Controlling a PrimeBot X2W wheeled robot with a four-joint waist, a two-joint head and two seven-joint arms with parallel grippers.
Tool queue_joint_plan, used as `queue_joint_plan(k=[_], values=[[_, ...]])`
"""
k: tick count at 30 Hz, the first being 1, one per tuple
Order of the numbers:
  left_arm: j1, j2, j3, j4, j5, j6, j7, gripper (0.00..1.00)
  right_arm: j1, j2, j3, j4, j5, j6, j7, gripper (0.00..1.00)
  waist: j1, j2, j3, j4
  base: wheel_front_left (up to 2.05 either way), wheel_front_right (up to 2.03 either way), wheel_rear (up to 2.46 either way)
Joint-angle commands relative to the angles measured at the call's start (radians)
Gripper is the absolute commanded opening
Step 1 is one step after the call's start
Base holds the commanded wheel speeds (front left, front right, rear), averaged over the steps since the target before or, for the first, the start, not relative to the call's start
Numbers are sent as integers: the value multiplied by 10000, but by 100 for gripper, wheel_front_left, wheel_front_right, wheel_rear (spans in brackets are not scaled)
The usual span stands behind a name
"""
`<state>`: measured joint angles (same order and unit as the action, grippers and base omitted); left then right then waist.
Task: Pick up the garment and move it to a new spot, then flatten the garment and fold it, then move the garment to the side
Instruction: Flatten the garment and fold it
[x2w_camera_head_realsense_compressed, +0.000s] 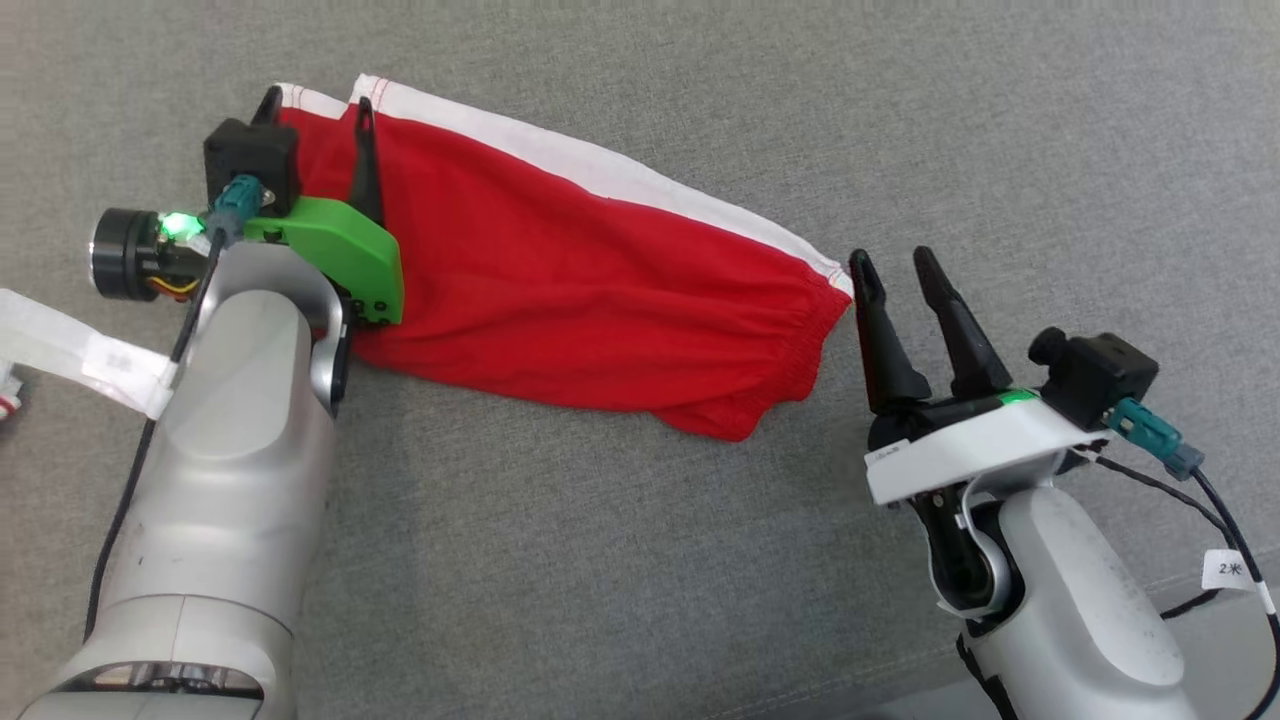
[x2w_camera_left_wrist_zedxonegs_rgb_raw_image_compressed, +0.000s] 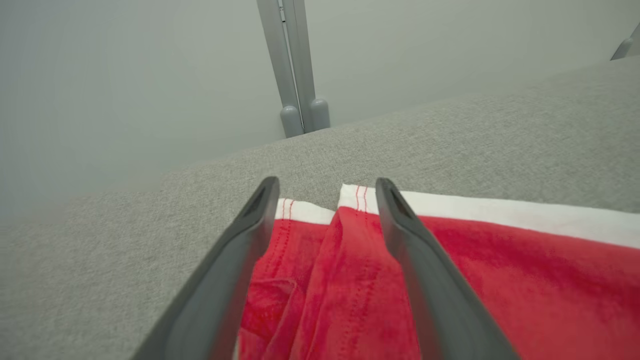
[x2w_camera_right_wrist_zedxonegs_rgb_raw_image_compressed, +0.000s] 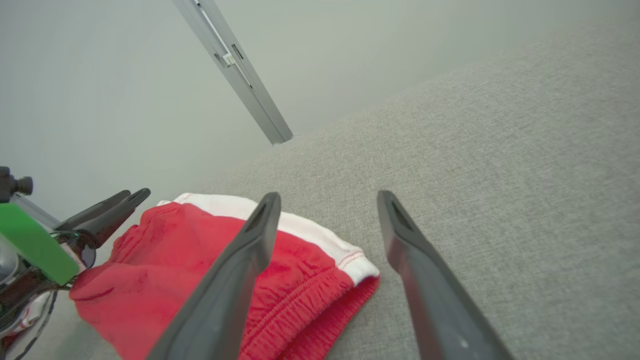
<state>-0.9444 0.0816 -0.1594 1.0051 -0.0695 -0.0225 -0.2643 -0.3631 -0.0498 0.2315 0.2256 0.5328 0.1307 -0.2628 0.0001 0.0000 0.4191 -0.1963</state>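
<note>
A red garment (x2w_camera_head_realsense_compressed: 580, 290) with a white band along its far edge lies folded in a long strip on the grey fabric surface (x2w_camera_head_realsense_compressed: 640, 560). My left gripper (x2w_camera_head_realsense_compressed: 318, 112) hovers over the garment's left end, jaws open, one finger on each side of the hem corner. In the left wrist view the left gripper (x2w_camera_left_wrist_zedxonegs_rgb_raw_image_compressed: 327, 186) is spread over the red cloth (x2w_camera_left_wrist_zedxonegs_rgb_raw_image_compressed: 350, 280) with nothing pinched. My right gripper (x2w_camera_head_realsense_compressed: 892, 262) stands open just off the garment's right end, beside the elastic waistband. In the right wrist view the right gripper (x2w_camera_right_wrist_zedxonegs_rgb_raw_image_compressed: 327, 199) frames the waistband corner (x2w_camera_right_wrist_zedxonegs_rgb_raw_image_compressed: 320, 280), empty.
A grey metal post (x2w_camera_left_wrist_zedxonegs_rgb_raw_image_compressed: 295, 70) stands beyond the far edge of the surface, seen again as a slanted rail (x2w_camera_right_wrist_zedxonegs_rgb_raw_image_compressed: 235, 70). White tape and cables (x2w_camera_head_realsense_compressed: 90, 360) trail from my left arm at the left edge. The left gripper's fingers (x2w_camera_right_wrist_zedxonegs_rgb_raw_image_compressed: 107, 212) show at the left.
</note>
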Motion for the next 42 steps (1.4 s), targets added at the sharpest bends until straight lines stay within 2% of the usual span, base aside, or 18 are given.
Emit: queue_joint_plan(k=[1,5,11,15,22,25,28,29,30,31,42], values=[[259,-18,-25,52,-6,84,0,100,269,-26,-216,9,-247,1,-27,100,-1,0,-433,262,0,0,0],[595,-124,-172,540,-61,115,0,100,682,-20,-720,77,-686,3,-27,100,-1,0,-892,443,0,0,0],[437,-211,-433,1797,-208,-184,157,100,1149,-16,-1145,225,-772,3,-27,100,-1,0,-1170,558,0,0,0],[210,-244,-536,2158,-284,-316,335,100,1164,-18,-1195,285,-745,3,-27,100,-1,0,-1105,480,0,0,0],[62,57,-680,2566,-210,-52,825,100,997,-18,-1158,305,-654,3,-27,100,-1,0,-975,238,0,0,0],[121,273,-781,2698,-137,242,1193,100,957,-18,-1156,301,-651,3,-27,100,-1,0,-916,163,0,0,0],[259,402,-762,2797,-247,235,1474,100,943,-16,-1175,292,-638,3,-27,100,-1,0,-891,122,0,0,0],[350,393,-754,2817,-305,172,1558,73,949,-18,-1197,296,-642,3,-27,100,-1,0,-900,119,0,0,0],[425,371,-746,2832,-332,137,1597,30,957,-17,-1214,309,-647,3,-27,100,-1,0,-923,126,0,0,0],[533,343,-756,2845,-324,109,1609,0,979,-17,-1243,331,-666,3,-27,100,-1,0,-980,142,0,0,0],[1926,-55,-99,2896,-1445,53,883,0,1572,-19,-1665,588,-1088,3,-27,100,-1,0,-2209,921,0,0,0]])
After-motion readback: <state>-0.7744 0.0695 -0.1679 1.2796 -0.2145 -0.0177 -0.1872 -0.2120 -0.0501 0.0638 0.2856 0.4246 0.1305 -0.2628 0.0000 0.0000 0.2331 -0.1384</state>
